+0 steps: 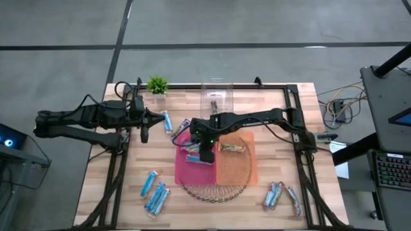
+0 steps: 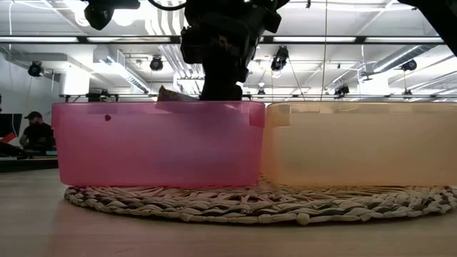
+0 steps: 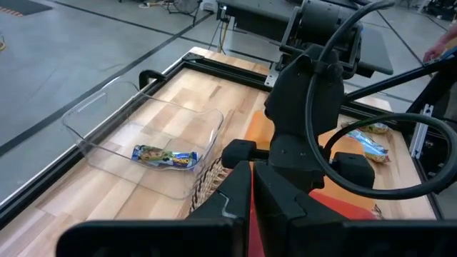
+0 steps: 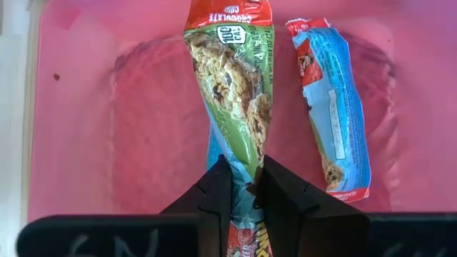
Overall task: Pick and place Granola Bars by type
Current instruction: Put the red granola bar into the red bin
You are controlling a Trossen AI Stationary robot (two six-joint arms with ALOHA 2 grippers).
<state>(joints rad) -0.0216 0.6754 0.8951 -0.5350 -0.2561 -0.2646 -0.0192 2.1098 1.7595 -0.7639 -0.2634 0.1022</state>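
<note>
The right hand (image 4: 241, 189) is down over the pink bin (image 1: 187, 165), fingers pinching a granola bar (image 4: 232, 93) around its middle. It's the one with the red-and-green wrapper, and it hangs into the bin above the pink floor. A light blue bar (image 4: 332, 107) lies flat on the bin floor just beside it, and a sliver of another blue wrapper shows beneath the held one. From desk level, the arm drops behind the pink bin's rim, a bit of wrapper poking above the edge.

Over to the left hand (image 1: 144, 133): fingers pressed together, nothing in them, parked above the desk (image 1: 270, 96) to the left of the bins.

The orange bin (image 1: 236, 168) sits touching the pink one, both on a woven mat (image 1: 212, 191), with one brownish bar (image 1: 232, 149) inside. A clear bin (image 3: 93, 114) at the far edge holds a single dark-wrapped bar (image 3: 166, 156). Loose blue bars (image 1: 154, 192) wait at the near left of the desk, and another cluster (image 1: 280, 195) lies near right.
</note>
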